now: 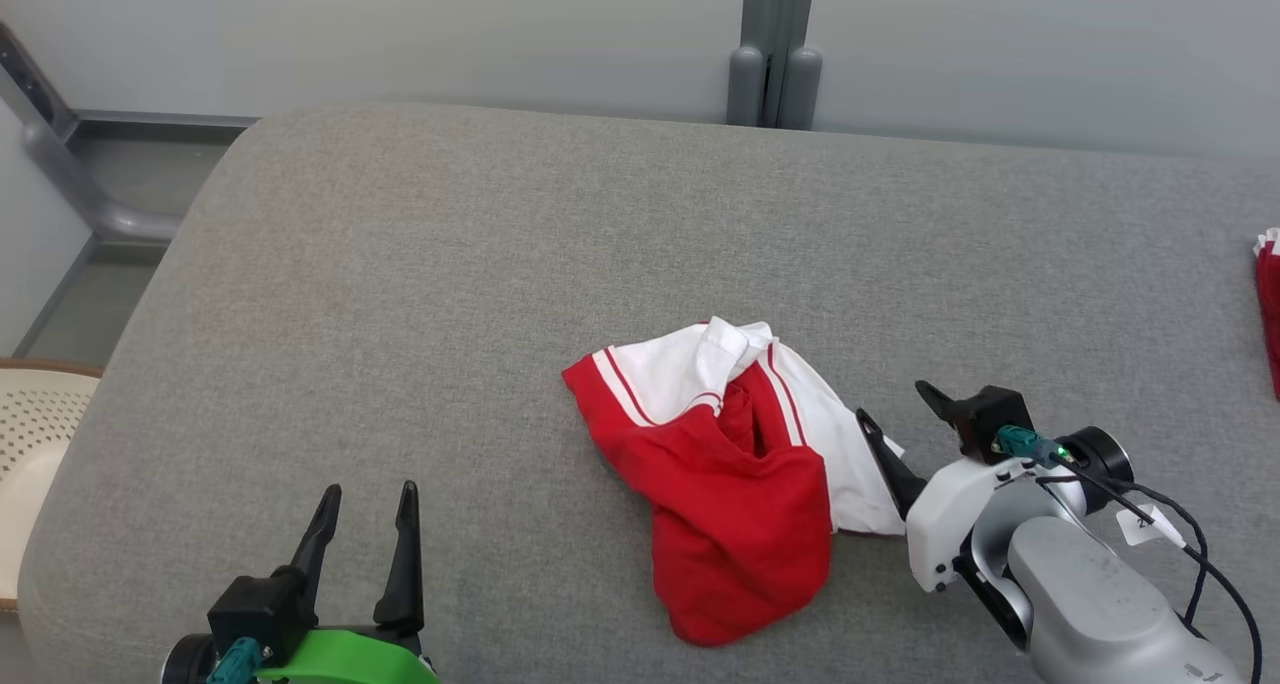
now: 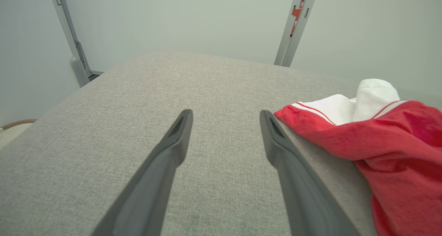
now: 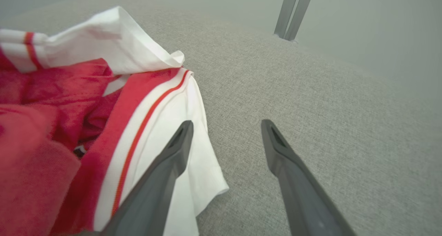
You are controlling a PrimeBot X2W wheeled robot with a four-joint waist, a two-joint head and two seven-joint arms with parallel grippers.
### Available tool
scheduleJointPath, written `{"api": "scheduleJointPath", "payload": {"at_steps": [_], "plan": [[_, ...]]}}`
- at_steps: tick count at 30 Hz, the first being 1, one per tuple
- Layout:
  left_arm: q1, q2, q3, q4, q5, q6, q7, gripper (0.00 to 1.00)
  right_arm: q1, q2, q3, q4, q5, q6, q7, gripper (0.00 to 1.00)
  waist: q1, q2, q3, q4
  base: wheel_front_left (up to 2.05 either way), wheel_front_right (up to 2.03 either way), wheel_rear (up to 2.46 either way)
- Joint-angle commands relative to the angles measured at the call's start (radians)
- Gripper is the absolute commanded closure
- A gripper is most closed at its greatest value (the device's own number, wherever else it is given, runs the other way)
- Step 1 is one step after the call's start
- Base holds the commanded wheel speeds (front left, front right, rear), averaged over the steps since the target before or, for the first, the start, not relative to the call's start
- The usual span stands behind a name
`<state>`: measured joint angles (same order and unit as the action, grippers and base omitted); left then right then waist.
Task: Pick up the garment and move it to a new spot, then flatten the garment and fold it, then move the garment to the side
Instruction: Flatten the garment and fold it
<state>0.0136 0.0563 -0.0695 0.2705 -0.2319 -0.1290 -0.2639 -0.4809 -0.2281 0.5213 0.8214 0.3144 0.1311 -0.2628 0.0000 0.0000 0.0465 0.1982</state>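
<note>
A red and white garment (image 1: 735, 469) lies crumpled in a heap near the middle of the grey padded table (image 1: 450, 294). My right gripper (image 1: 895, 409) stands open at the garment's right edge, one finger over the white cloth, nothing between its fingers. The right wrist view has the garment (image 3: 103, 118) at the left, with the right gripper (image 3: 226, 127) open above its white hem and bare table. My left gripper (image 1: 367, 504) rests open at the lower left, well clear of the cloth. From the left wrist, the garment (image 2: 383, 136) lies to the right of the open left gripper (image 2: 226, 117).
Another red and white cloth (image 1: 1268, 304) peeks in at the table's right edge. A perforated cream basket (image 1: 30, 434) stands off the table's left side. Grey wall panels and a post (image 1: 772, 44) rise behind the table.
</note>
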Motion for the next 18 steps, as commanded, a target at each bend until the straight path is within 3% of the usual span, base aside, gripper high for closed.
{"api": "scheduleJointPath", "payload": {"at_steps": [1,6,7,8,9,18], "plan": [[-0.016,0.000,-0.002,0.003,0.001,-0.003,0.000,0.00,-0.018,0.004,0.007,0.037,0.012,-0.001,-0.003,0.00,0.0000,0.0000,0.020,0.020,0.00,0.00,0.00],[-0.031,-0.002,-0.008,0.008,-0.003,-0.003,0.000,0.00,-0.041,0.041,0.052,0.175,0.052,-0.001,0.012,0.00,0.0000,0.0000,0.037,0.042,0.00,0.00,0.00],[-0.032,-0.002,-0.008,0.008,-0.003,-0.003,0.000,0.00,-0.042,0.046,0.064,0.193,0.065,-0.001,0.023,0.11,0.0000,0.0000,0.038,0.044,0.00,0.00,0.00],[-0.032,-0.003,-0.007,0.009,-0.003,-0.003,0.000,0.00,-0.043,0.052,0.082,0.210,0.082,-0.001,0.037,0.76,0.0000,0.0000,0.037,0.046,0.00,0.00,0.00],[-0.030,-0.003,-0.006,0.009,-0.004,-0.003,0.000,0.00,-0.044,0.056,0.096,0.221,0.099,0.000,0.049,1.00,0.0000,0.0000,0.037,0.047,0.00,0.00,0.00],[-0.037,-0.005,-0.012,0.013,-0.004,-0.003,0.000,0.00,-0.225,-0.041,0.156,0.227,0.178,-0.001,0.027,1.00,0.0000,0.0000,0.034,0.055,0.00,0.00,0.00]]}}
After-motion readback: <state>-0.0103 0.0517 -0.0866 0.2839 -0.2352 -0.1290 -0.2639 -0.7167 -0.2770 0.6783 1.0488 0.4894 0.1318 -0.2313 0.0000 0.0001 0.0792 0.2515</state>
